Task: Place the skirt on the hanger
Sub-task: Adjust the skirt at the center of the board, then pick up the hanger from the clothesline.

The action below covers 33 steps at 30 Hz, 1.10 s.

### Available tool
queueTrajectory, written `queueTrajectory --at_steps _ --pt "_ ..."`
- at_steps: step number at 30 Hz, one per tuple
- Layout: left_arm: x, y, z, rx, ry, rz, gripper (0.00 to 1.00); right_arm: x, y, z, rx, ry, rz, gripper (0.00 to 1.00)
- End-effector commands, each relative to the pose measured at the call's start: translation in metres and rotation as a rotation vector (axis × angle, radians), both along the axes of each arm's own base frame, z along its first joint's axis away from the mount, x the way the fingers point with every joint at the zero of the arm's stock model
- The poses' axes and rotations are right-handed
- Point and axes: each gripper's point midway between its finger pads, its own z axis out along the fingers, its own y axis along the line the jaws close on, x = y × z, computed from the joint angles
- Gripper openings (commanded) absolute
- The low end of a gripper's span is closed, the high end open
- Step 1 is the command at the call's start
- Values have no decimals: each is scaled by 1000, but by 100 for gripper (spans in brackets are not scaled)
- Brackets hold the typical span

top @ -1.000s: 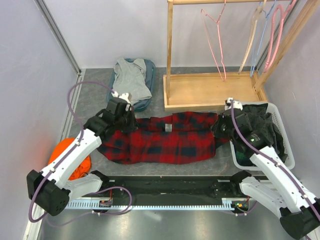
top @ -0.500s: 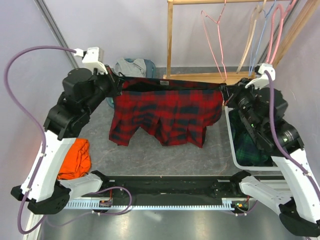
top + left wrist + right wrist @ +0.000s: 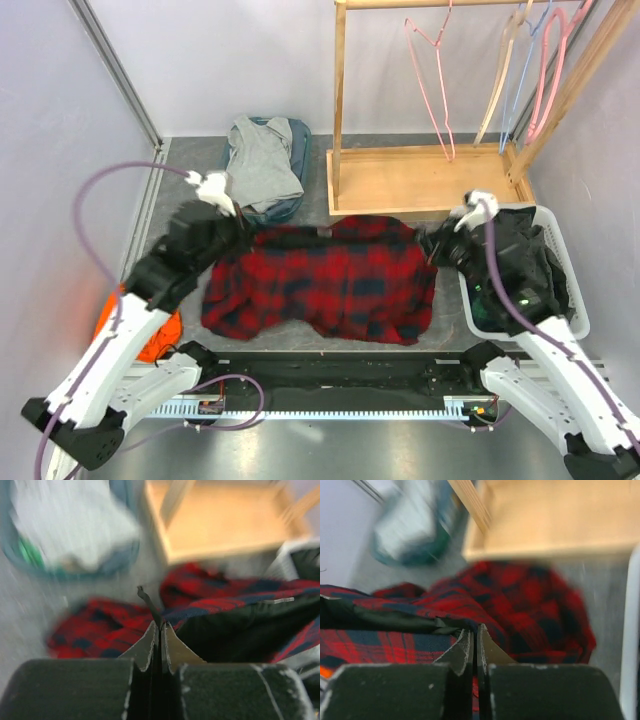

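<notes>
The red plaid skirt (image 3: pixel 330 285) is held up above the table, its waistband along the far edge. My left gripper (image 3: pixel 238 230) is shut on the waistband's left corner, my right gripper (image 3: pixel 437 247) on its right corner. In the left wrist view the left gripper (image 3: pixel 161 626) pinches a dark fold of the skirt (image 3: pixel 100 630). The right wrist view shows the right gripper (image 3: pixel 475 628) closed on the dark lining edge of the skirt (image 3: pixel 535 595). A pink wire hanger (image 3: pixel 432 80) hangs on the wooden rack behind.
The rack's wooden base (image 3: pixel 420 180) sits just beyond the skirt, with more hangers (image 3: pixel 530 70) at its right end. A blue basket with grey clothing (image 3: pixel 265 165) is at the back left, a white basket (image 3: pixel 575 300) of dark clothes on the right, an orange cloth (image 3: pixel 150 335) at left.
Both grippers lifted the skirt by its waistband and held it stretched in the air, then lowered it. It is still held up above the table.
</notes>
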Motion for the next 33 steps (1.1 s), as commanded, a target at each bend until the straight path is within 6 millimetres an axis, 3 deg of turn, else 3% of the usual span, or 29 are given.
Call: queueTrajectory --at_steps 1,2,3,5,7,8,9,10,11,12,13,14,16,17,19,20,22,23,24,26,31,32,33 --pt "-7 -20 -98 -82 223 -14 2 -10 -11 -101 18 198 -89 0" --pt "-10 -22 -110 -88 251 -21 2 -14 -12 -121 5 235 -93 0" --pt "-14 -20 -128 -85 293 -8 2 -16 -13 -126 4 243 -93 0" --pt "-17 -25 -134 -101 306 -28 2 -15 -15 -123 2 248 -109 3" --pt "-16 -26 -137 -97 316 -35 2 -12 -19 -117 -26 254 -127 40" --pt "-16 -28 -135 -99 312 -45 2 -5 -24 -94 -39 210 -159 58" --pt "-14 -29 -132 -96 303 -53 2 -2 -28 -91 -76 225 -173 76" --pt "-13 -30 -129 -96 298 -58 2 2 -30 -78 -87 208 -187 82" --pt "-12 -32 -130 -92 305 -64 2 10 -36 -45 -86 145 -221 91" --pt "-10 -33 -126 -93 297 -69 2 15 -37 -38 -132 141 -219 94" --pt "-9 -34 -126 -91 300 -70 2 19 -38 -24 -142 117 -225 97" --pt "-8 -36 -127 -91 306 -77 2 24 -39 10 -126 55 -237 98" --pt "-6 -38 -126 -94 303 -85 2 38 -42 30 -173 23 -256 98" --pt "-7 -40 -126 -99 305 -95 2 42 -44 59 -159 -30 -274 98" --pt "-6 -42 -127 -100 310 -101 2 56 -46 78 -192 -56 -306 98" --pt "-6 -44 -127 -103 312 -107 2 58 -47 106 -172 -107 -317 98" --pt "-6 -46 -128 -106 316 -117 2 71 -48 124 -190 -139 -344 98" --pt "-6 -47 -128 -106 317 -119 2 72 -49 149 -171 -187 -356 98" --pt "-5 -47 -128 -108 314 -123 2 82 -48 153 -181 -192 -366 97" --pt "-6 -48 -128 -110 314 -129 2 85 -54 181 -173 -245 -397 96" --pt "-5 -51 -127 -114 314 -137 2 103 -73 216 -156 -311 -474 95" --pt "-5 -52 -128 -116 317 -143 2 103 -77 232 -137 -338 -480 95" --pt "-5 -52 -128 -117 316 -144 2 116 -86 226 -148 -307 -504 94"
